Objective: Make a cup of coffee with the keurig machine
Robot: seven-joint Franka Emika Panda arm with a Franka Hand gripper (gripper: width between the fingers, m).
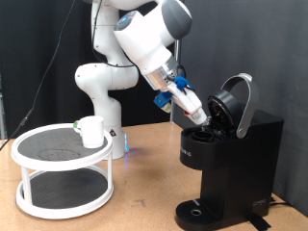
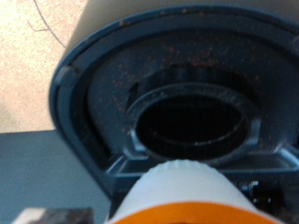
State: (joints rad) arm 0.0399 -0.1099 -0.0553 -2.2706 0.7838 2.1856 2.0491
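The keurig machine [image 1: 231, 154] stands on the tabletop [image 1: 144, 207] at the exterior view's right, its domed lid [image 1: 241, 101] tipped up and open. Its lower right corner is just inside the picture's edge. The end effector [image 1: 199, 115] reaches into the open mouth of the machine, and its fingertips are partly closed on a pale object. In the wrist view a pale rounded object with an orange rim [image 2: 182, 196] sits at the picture's edge, just before the round pod chamber [image 2: 192, 121]; it is blurred and cut off, and the gripper holds it. There is one cup [image 1: 91, 131], upright on the upper tier of a white two-tier round rack [image 1: 63, 168] at the exterior view's left, well apart from the machine. One coffee maker, one cup, one rack and one arm [image 1: 144, 48] are in view.
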